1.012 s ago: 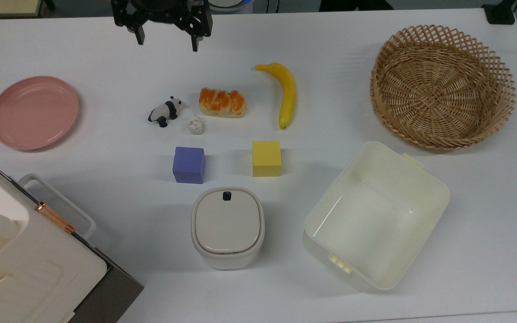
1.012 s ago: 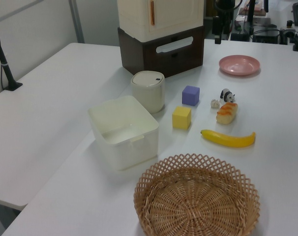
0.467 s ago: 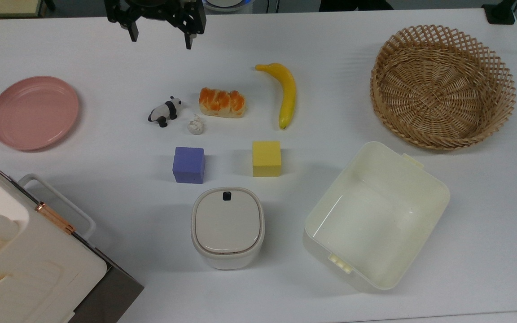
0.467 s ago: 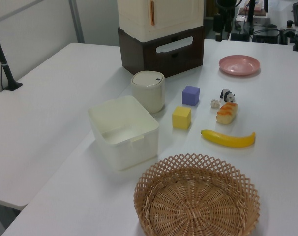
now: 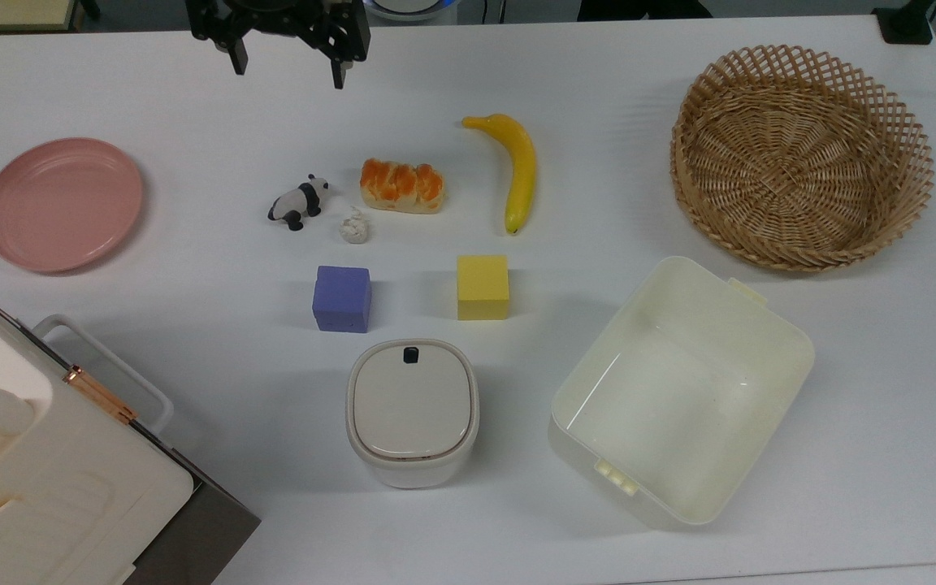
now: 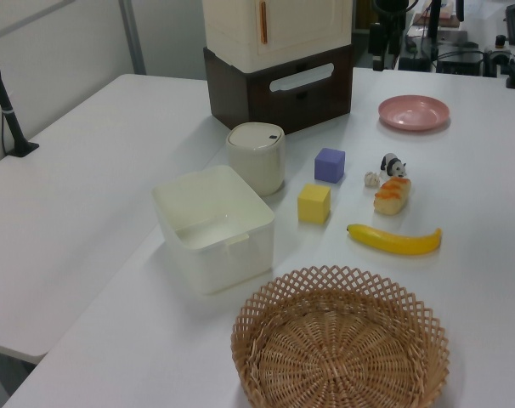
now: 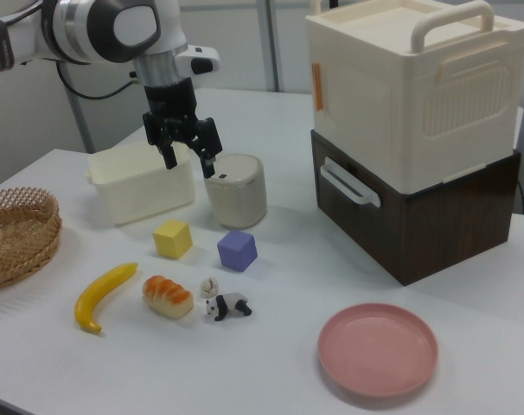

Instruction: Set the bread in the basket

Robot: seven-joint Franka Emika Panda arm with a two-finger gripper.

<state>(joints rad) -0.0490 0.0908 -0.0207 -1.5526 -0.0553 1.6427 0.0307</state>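
Note:
The bread (image 5: 401, 186) is a small oblong loaf with an orange-brown glazed top. It lies on the white table between a toy panda and a banana, and also appears as the bread (image 6: 392, 195) and the bread (image 7: 168, 296). The round tan wicker basket (image 5: 793, 158) sits empty at the top view's right; it is the basket (image 6: 341, 348) in the left view and the basket (image 7: 20, 233) in the right view. My gripper (image 5: 287, 71) hangs open and empty above the table, beyond the bread near the top view's upper edge. In the right view the gripper (image 7: 188, 162) sits well above the table.
Around the bread lie a yellow banana (image 5: 521, 166), a toy panda (image 5: 299, 201) and a small white lump (image 5: 353, 227). Nearer stand a purple cube (image 5: 342, 298), a yellow cube (image 5: 483, 287), a lidded pot (image 5: 412, 410) and a cream tub (image 5: 663, 398). A pink plate (image 5: 62, 203) and a large storage box (image 5: 45, 471) are at the top view's left.
My gripper has shifted a little toward the top view's upper left, still open. Nothing on the table has moved.

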